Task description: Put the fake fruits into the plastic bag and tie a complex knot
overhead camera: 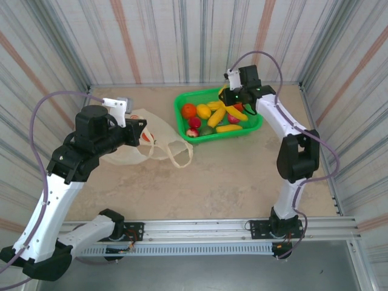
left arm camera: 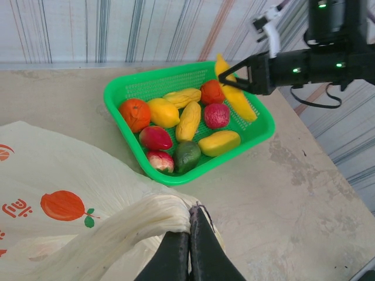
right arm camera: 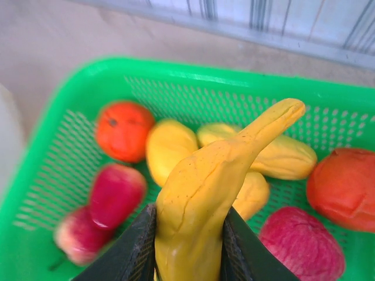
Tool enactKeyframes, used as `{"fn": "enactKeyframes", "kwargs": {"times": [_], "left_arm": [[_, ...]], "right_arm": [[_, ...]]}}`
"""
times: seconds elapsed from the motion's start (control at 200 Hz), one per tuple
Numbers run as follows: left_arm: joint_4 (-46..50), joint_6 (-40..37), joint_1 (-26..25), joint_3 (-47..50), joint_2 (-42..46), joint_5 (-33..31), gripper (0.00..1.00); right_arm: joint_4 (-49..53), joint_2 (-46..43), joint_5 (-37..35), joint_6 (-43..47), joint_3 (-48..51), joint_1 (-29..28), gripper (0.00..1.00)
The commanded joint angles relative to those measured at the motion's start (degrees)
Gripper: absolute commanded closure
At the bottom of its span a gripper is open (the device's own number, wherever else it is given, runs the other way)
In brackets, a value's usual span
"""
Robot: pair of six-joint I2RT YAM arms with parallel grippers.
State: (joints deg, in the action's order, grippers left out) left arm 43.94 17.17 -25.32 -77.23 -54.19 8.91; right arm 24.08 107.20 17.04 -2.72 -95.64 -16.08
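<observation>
Carrying the banana left to the plastic bag wants a steady, high lift — the right gripper jaws clamp it, while the left gripper jaws pinch the handle shut.

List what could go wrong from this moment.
1. The right claw pinches the banana near one end, with the long part sticking out. It may swivel or slip on the way to the bag.
2. The left claw is shut on a bunched handle while the bag hangs from it. Its mouth may not gape enough, so the banana could land outside.
</observation>
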Motion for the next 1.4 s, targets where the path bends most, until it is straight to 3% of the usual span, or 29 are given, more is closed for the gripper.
{"fn": "enactKeyframes", "kwargs": {"times": [0.0,0.15,0.371,0.781,0.972,1.393], "left_arm": [[0.9,-0.1,0.3,-0.3,0.6,-0.8,1.00],[0.4,-0.3,0.4,0.2,2.0,-1.4,1.00],[0.7,-1.7,0.4,1.4,3.3,-2.3,1.00],[0.2,-4.2,0.4,2.8,6.5,-3.3,1.00],[-0.2,-4.4,0.4,3.8,7.6,-5.7,1.00],[-0.4,-4.0,1.6,5.4,8.9,-9.6,1.00]], "right_arm": [[-13.6,-8.2,11.7,-12.1,6.7,-0.3,0.92],[-40.7,-18.3,17.6,-29.0,21.8,-2.4,0.95],[-56.7,-22.4,13.6,-41.4,28.2,-10.6,0.95],[-95.8,-5.8,-7.0,-71.4,29.0,-25.5,0.96],[-104.8,1.5,-12.6,-75.6,28.9,-30.9,0.96],[-104.9,3.4,-4.0,-79.2,31.9,-34.9,0.94]]}}
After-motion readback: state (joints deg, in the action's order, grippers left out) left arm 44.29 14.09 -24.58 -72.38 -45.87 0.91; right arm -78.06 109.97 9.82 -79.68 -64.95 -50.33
